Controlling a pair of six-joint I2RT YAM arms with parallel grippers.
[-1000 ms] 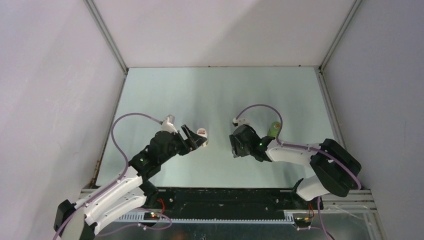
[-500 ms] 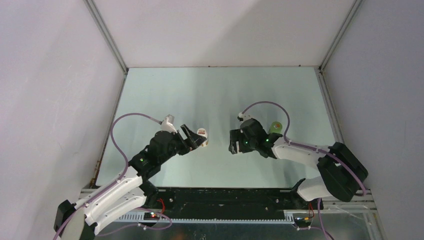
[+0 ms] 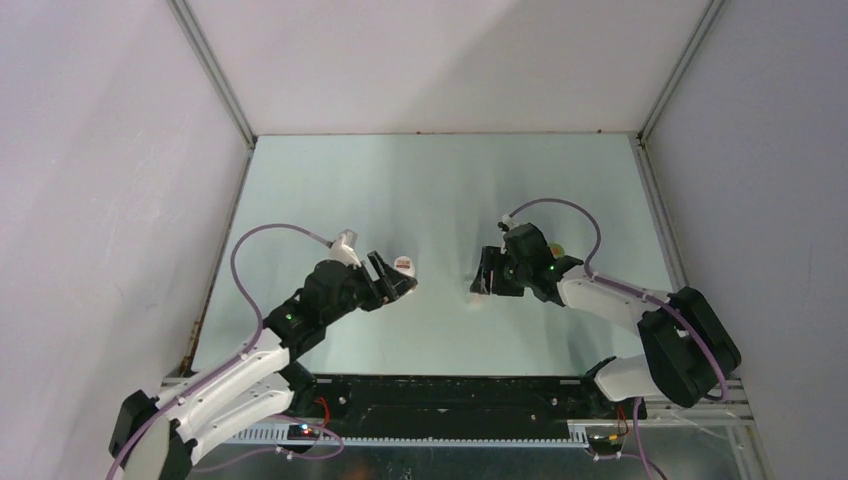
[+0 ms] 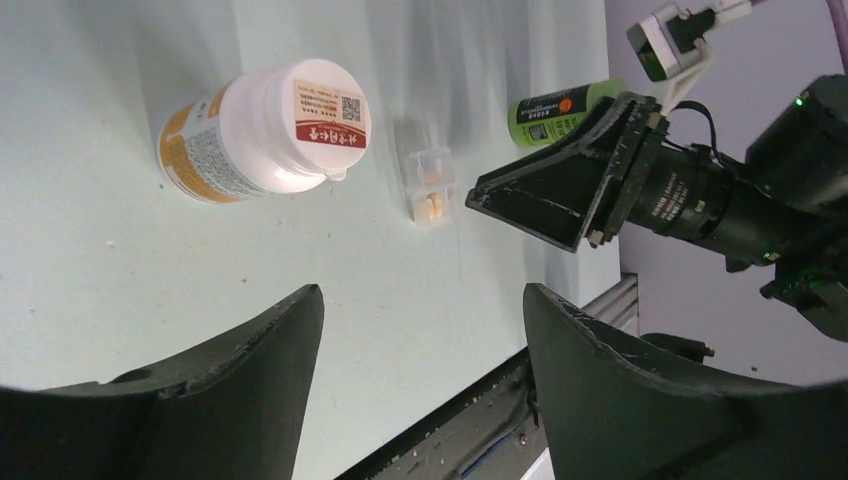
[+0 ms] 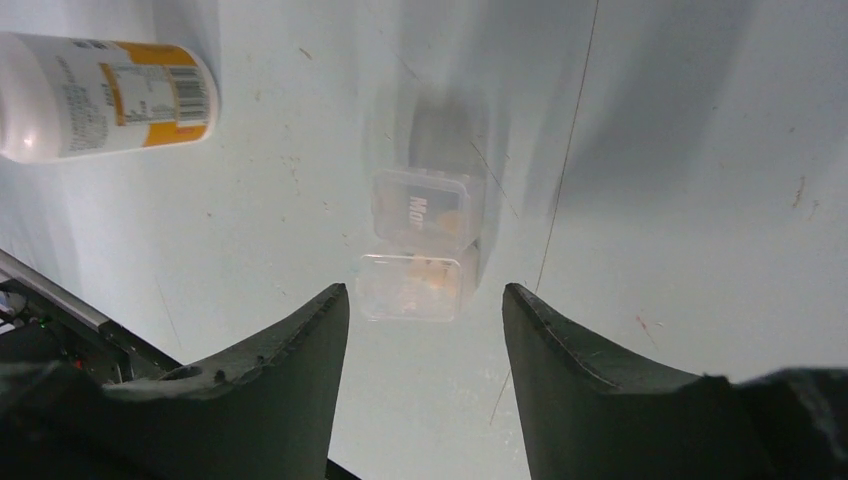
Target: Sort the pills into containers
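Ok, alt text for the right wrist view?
A small translucent plastic pill box lies on the pale green table just beyond the open right hand; a white bottle with an orange label stands upright upper left.

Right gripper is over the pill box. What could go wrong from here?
The right gripper hangs open over the small pill box; a finger landing on its rim could flip it and spill the orange pill inside. The left gripper, also open, is close to the white bottle and the right gripper, so it could knock the bottle or clash with that gripper.
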